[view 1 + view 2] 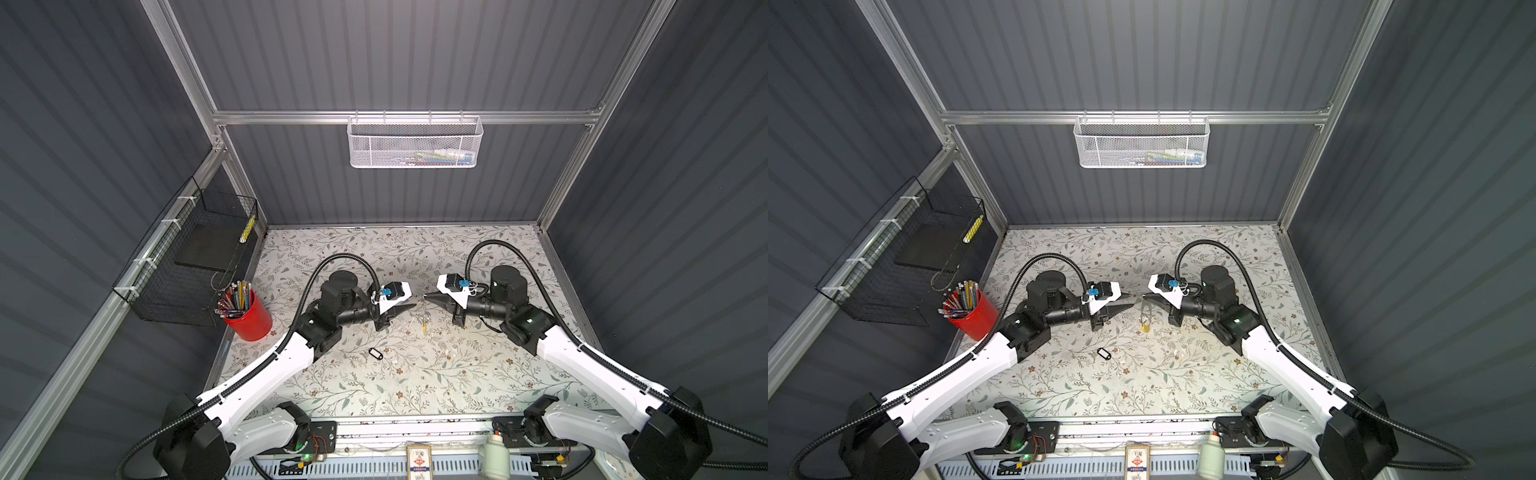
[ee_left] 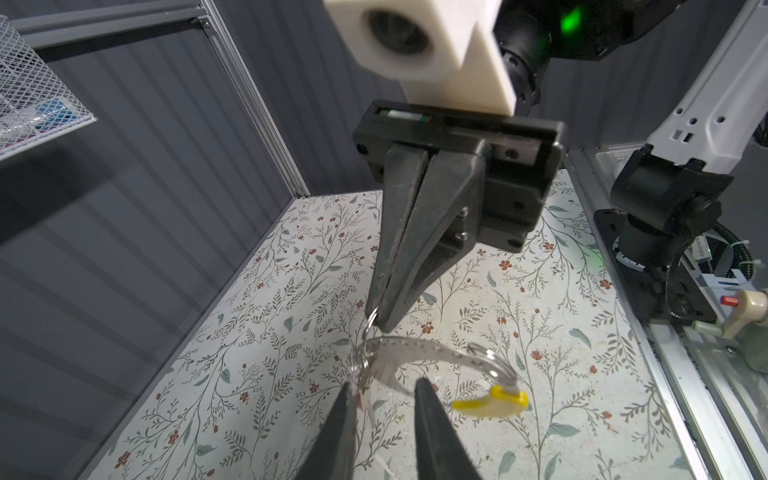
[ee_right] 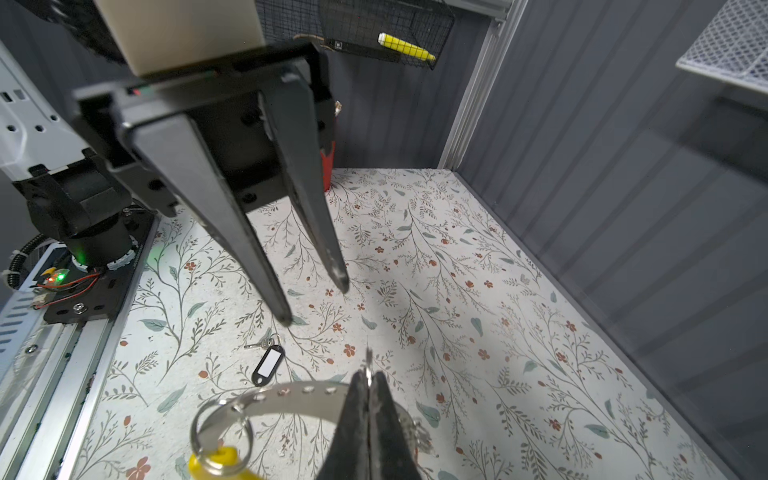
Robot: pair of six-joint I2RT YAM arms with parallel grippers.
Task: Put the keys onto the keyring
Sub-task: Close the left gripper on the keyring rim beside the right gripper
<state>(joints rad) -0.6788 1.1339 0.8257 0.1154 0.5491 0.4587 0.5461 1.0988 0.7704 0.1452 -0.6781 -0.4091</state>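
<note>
Right jaws: clenching the keyring (image 2: 415, 344), dangling it clear of the worktop (image 1: 415, 395) | Left jaws: gaping empty, facing them tip to tip, just beside the keyring | 1 black-tagged key (image 3: 269, 365): lying loose below, nearer the Left jaws

Twin arms (image 1: 266, 374): white shells, black joints.
Black ribbed conduit (image 1: 343, 254), tapered black fingers (image 3: 307, 199), cream camera mount (image 2: 440, 62) just behind them.

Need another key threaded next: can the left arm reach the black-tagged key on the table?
Probably yes: the black-tagged key lies uncovered on the table, near the left gripper, whose jaws stand open and empty.
</note>
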